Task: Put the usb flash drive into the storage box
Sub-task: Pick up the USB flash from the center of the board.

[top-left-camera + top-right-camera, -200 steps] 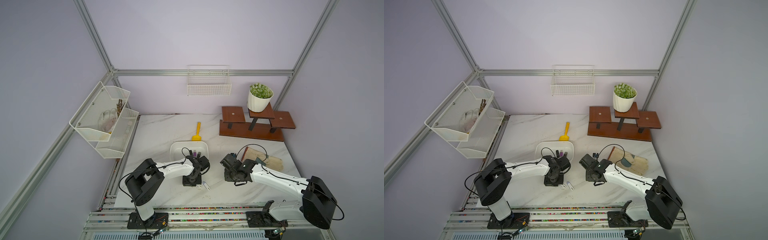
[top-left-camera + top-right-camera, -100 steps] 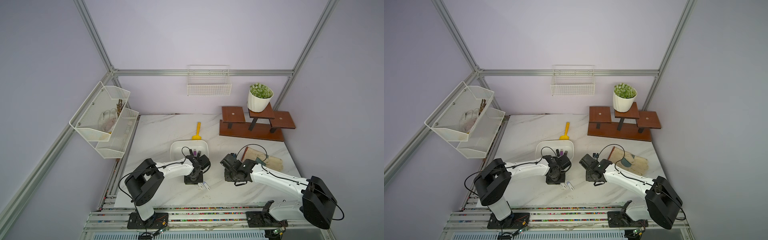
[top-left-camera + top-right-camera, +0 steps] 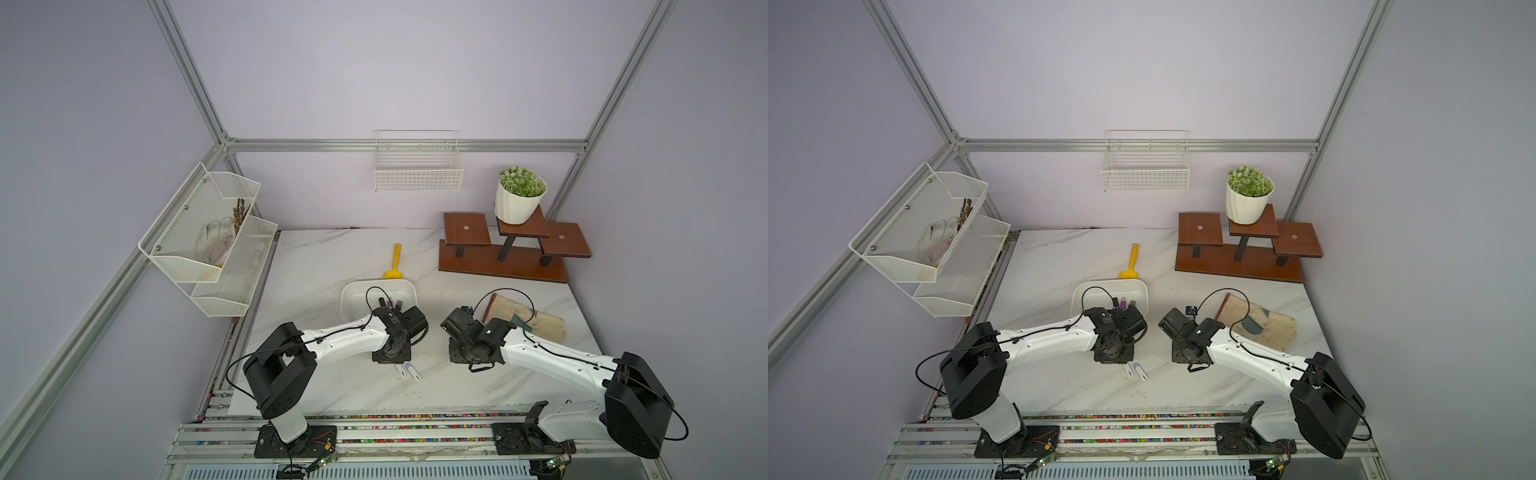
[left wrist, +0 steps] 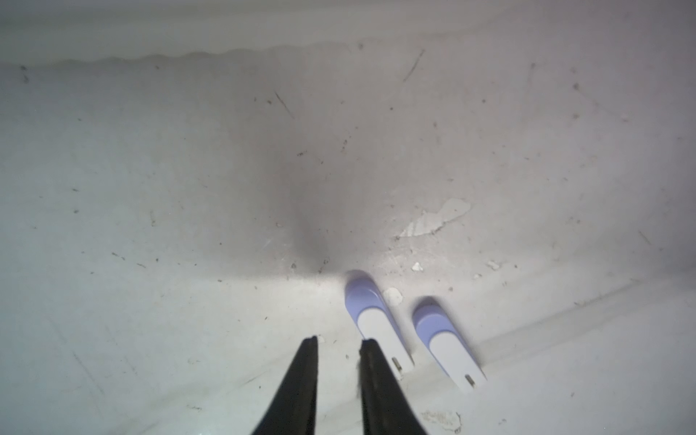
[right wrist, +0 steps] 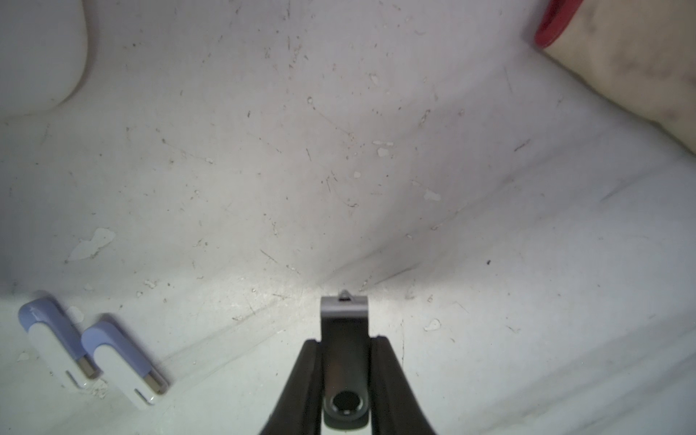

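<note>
R gripper (image 5: 345, 340) clamps grey swivel USB drive (image 5: 344, 324), L gripper (image 4: 339, 340) parted, empty by lilac drives (image 4: 376, 324); next, prob.: carry to storage box (image 3: 355, 301).

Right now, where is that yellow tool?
In both top views the yellow tool lies on the table just behind the storage box, left of the wooden stand.

The white left arm (image 3: 340, 341) with black joints reaches from its near-left base toward the middle of the scene, wrist bent downward. Its left gripper (image 4: 339, 341), two tapered black fingers, stands slightly parted with nothing between them. The matching white-and-black right arm (image 3: 552, 362) reaches in from the near right, wrist also turned down, and its right gripper (image 5: 346, 339) is clamped on a dark grey metal usb flash drive (image 5: 344, 361).
</note>
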Robot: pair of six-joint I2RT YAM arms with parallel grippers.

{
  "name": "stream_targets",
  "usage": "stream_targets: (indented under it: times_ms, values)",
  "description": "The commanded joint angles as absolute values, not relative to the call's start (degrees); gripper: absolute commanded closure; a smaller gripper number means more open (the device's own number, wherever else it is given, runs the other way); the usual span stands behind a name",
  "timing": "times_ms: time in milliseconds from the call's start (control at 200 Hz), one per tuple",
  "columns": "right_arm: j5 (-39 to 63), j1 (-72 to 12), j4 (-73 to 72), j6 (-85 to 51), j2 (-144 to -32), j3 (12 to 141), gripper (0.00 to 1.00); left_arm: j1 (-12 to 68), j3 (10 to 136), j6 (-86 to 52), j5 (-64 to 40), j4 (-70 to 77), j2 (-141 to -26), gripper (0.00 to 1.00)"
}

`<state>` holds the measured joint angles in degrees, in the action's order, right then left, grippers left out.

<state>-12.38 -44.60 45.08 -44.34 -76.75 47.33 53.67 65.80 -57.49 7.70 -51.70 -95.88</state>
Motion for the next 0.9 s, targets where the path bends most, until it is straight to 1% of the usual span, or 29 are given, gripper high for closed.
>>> stream_targets:
  times_ms: [0, 130, 190, 250, 515, 895]
  values:
    - [-13.3, -44.2, 46.1, -43.2, -75.9, 48.6, 1.0, 54.3, 66.2, -60.1, 9.6, -52.6, -93.8, 0.63]
    - [-13.8, -44.2, 46.4, -43.2, -74.8, 48.1, 1.0, 54.8, 67.1, -60.6, 8.4, -51.9, -95.4, 0.49]
    - [-13.8, -44.3, 46.4, -43.2, -74.3, 47.7, 1.0, 55.1, 67.4, -60.7, 8.0, -51.3, -96.2, 0.45]
    - [-13.6, -44.2, 46.5, -43.2, -74.2, 47.6, 1.0, 55.4, 67.7, -60.8, 7.8, -51.2, -97.4, 0.43]
    - [-13.6, -44.2, 46.1, -42.8, -74.0, 47.2, 1.0, 56.2, 69.4, -60.2, 7.4, -51.1, -101.2, 0.42]
    - [-13.0, -44.1, 45.5, -42.9, -74.0, 46.8, 1.0, 56.7, 69.3, -59.9, 7.6, -51.6, -103.7, 0.42]
